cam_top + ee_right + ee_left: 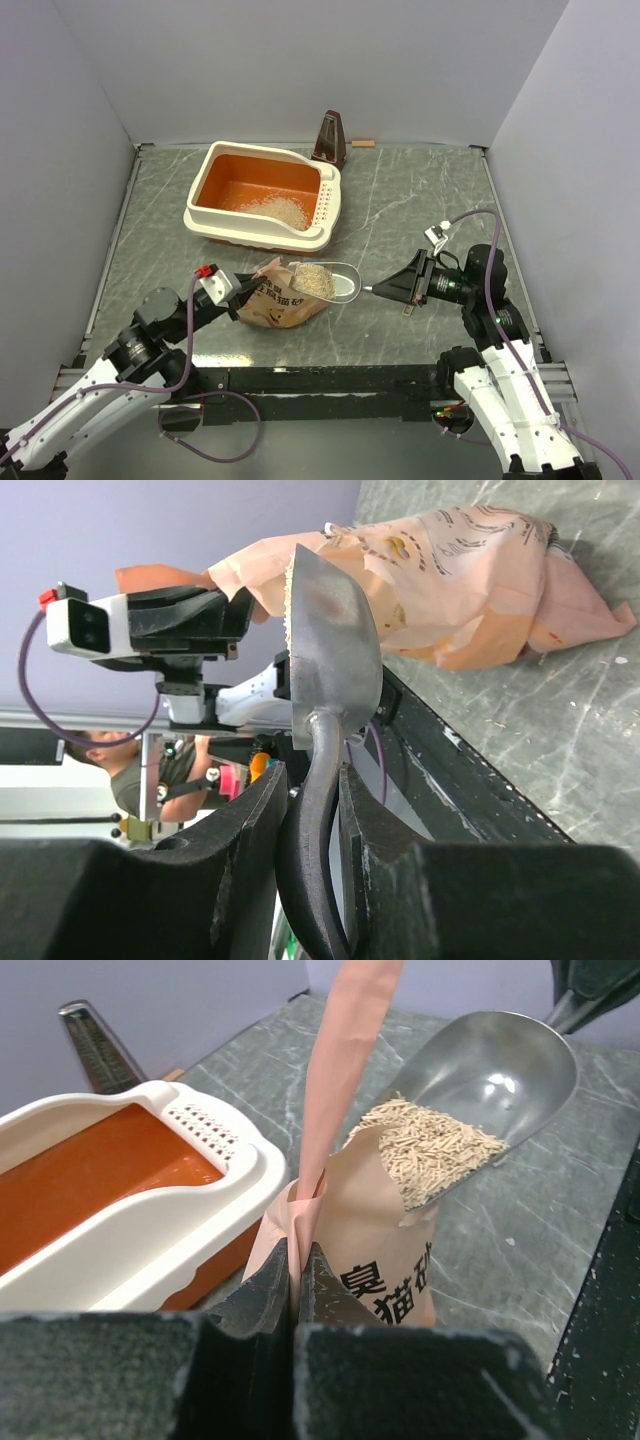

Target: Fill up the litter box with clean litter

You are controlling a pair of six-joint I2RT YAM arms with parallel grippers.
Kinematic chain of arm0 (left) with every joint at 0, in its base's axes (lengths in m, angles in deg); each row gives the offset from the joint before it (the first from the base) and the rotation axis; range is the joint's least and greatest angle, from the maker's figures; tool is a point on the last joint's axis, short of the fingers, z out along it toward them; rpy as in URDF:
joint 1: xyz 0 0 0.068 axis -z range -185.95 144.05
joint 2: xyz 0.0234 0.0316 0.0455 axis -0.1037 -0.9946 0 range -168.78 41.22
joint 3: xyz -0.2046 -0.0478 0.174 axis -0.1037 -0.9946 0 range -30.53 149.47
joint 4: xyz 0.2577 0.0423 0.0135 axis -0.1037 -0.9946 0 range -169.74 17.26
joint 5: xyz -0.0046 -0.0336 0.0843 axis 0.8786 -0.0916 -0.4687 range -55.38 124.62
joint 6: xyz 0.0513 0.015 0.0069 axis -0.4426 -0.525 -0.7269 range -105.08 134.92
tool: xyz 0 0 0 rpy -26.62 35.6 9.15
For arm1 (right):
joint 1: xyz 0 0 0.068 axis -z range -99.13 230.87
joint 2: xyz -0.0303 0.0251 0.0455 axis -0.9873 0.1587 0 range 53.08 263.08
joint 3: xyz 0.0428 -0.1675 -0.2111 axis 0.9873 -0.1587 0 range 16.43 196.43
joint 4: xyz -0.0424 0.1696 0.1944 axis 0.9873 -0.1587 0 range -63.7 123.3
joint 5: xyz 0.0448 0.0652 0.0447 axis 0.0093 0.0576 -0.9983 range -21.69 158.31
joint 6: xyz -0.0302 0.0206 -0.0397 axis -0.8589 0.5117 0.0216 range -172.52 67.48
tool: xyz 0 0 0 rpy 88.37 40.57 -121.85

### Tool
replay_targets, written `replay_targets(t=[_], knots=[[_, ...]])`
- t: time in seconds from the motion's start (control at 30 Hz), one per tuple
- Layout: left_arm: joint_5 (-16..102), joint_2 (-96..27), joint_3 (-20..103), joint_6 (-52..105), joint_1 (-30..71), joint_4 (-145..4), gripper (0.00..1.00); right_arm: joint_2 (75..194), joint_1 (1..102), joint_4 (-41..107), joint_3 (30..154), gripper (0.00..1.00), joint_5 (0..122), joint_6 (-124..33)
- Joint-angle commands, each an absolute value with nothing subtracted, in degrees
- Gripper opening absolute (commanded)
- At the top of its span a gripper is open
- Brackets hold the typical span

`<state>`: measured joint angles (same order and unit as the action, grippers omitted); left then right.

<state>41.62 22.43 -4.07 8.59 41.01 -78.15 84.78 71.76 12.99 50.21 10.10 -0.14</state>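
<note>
Hidden from above: the bag [283, 303] mouth is covered by the scoop [338, 282] and its load, so the top view does not show how wide the mouth gapes.
Hidden at the right wrist: that camera sees only the back of the scoop [330, 630] bowl. What the bowl carries cannot be seen there, and the bag [470, 570] lies behind it.
Cut off: in the left wrist view the litter box [150, 1250] runs out of the left edge and only its slotted end shows whole.
Hard to make out: whether the scoop [500, 1070] bowl rests on the bag [370, 1250] rim or hangs just above it.
Left arm: it reaches low across the tabletop [420, 200] from the near left, with the left gripper [243, 287] at the bag's left edge.
Left jaws: the left gripper [297, 1260] is closed tight on a fold of the bag's paper, and a strip of it stands up between them.
Right arm: its elbow is raised at the near right and the wrist points left, bringing the right gripper [374, 290] level with the bag.
Right jaws: the right gripper [310, 785] is pinched on the scoop's metal handle.
Clean litter: a pale heap [430, 1145] sits in the scoop at the bag's mouth, and another patch [275, 209] lies on the orange floor of the litter box [262, 233].
Litter box position: mid-tabletop, beyond the bag and apart from it, with a metronome [329, 140] just behind its far corner.
</note>
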Motion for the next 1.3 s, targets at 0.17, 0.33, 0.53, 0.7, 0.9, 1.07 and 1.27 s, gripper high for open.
replay_targets(t=[0.17,0.33,0.53,0.7,0.9,1.07,1.27], knots=[[34.80,27.42,-2.40,7.80,41.24,-66.77,0.01,85.33,71.90,18.00,55.45,0.00,10.13,6.36],[34.80,27.33,-2.31,8.15,41.16,-66.76,0.01,87.79,71.99,24.16,55.54,0.00,13.02,12.42],[34.97,27.33,-2.23,8.06,41.07,-67.11,0.01,94.11,71.90,30.56,58.52,0.00,17.77,15.24],[34.80,27.68,-2.31,7.54,41.16,-67.47,0.01,102.02,71.90,39.27,60.37,0.00,20.23,18.49],[34.80,27.51,-2.31,7.18,41.07,-67.64,0.01,114.49,71.55,42.88,68.19,0.00,22.96,16.39],[34.80,26.54,-2.31,6.40,40.80,-68.34,0.01,127.83,70.50,40.17,77.68,0.00,24.71,11.30],[32.77,26.10,-2.66,5.95,40.10,-68.17,0.01,141.90,66.02,29.36,90.86,0.00,28.76,0.50]])
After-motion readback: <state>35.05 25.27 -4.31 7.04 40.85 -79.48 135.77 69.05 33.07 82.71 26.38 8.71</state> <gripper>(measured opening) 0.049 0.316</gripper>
